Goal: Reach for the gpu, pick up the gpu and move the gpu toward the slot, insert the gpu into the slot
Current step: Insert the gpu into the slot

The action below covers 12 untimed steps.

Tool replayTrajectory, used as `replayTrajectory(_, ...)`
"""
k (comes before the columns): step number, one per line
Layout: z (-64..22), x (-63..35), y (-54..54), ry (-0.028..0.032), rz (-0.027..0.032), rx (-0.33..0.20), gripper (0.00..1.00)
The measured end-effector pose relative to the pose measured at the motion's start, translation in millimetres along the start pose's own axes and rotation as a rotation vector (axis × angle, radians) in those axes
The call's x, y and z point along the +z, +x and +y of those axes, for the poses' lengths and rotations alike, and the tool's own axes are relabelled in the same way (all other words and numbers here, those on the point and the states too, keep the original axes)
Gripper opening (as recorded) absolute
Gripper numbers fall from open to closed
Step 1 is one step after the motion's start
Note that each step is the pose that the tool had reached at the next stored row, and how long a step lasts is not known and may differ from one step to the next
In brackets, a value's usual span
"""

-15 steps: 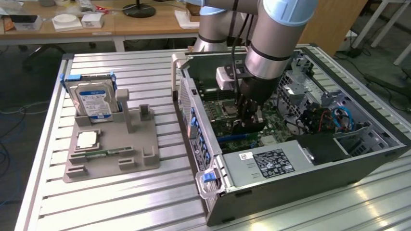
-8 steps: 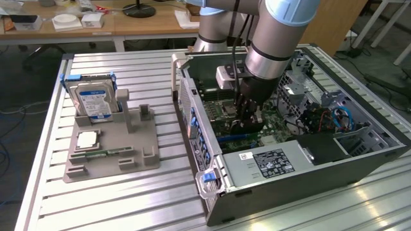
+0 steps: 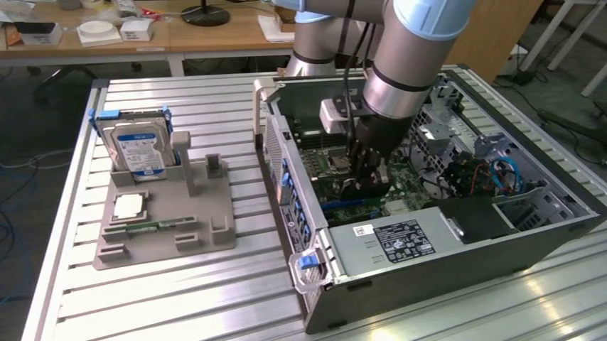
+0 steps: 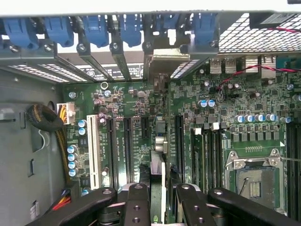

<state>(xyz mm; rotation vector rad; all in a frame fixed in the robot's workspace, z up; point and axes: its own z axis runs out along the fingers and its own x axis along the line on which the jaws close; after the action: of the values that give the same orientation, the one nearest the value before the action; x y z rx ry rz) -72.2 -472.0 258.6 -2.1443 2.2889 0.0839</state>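
Observation:
Inside the open computer case [image 3: 531,234], my gripper [image 3: 365,174] reaches down over the green motherboard [image 3: 403,188]. It is shut on the gpu [image 3: 363,190], a dark card held on edge. In the wrist view the gpu [image 4: 158,165] runs edge-on from between my two inner fingers [image 4: 138,205] toward the case's back wall. Its pale metal bracket [image 4: 164,59] sits against the rear openings. A short stretch of the blue slot [image 3: 343,207] shows just below the card. I cannot tell whether the card's lower edge touches the slot.
Black expansion slots [image 4: 127,146] and a white one [image 4: 92,150] flank the card. The silver processor socket [image 4: 251,181] and the power supply [image 3: 399,241] are close by. Outside the case, a grey fixture [image 3: 204,234] holds a hard drive [image 3: 141,145], a processor [image 3: 128,206] and a memory stick [image 3: 156,226].

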Motion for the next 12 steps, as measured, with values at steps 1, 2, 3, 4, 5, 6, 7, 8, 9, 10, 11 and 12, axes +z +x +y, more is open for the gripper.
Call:
replayTrajectory(1,0.0,0.1,0.3,0.0000,-0.0001,0.000,0.27)
replayTrajectory(2,0.0,0.1,0.4,0.0001,-0.0002,0.000,0.27)
replayTrajectory(3,0.0,0.2,0.4,0.0001,-0.0002,0.000,0.27)
replayTrajectory(4,0.0,0.3,0.6,0.0000,-0.0002,0.000,0.27)
replayTrajectory(5,0.2,0.4,0.8,-0.0001,-0.0001,0.000,0.27)
replayTrajectory(6,0.5,0.6,1.0,-0.0001,-0.0001,0.000,0.27)
replayTrajectory(7,1.0,0.8,1.1,-0.0002,-0.0001,0.000,0.27)
replayTrajectory(8,1.5,1.0,1.2,-0.0003,0.0001,0.000,0.27)
replayTrajectory(9,2.0,1.2,1.3,-0.0004,0.0001,0.000,0.27)
replayTrajectory(10,2.6,1.4,1.3,-0.0006,0.0001,0.000,0.27)
replayTrajectory(11,3.1,1.6,1.4,-0.0006,0.0002,0.000,0.27)
replayTrajectory(12,3.7,1.9,1.4,-0.0006,0.0001,0.000,0.27)
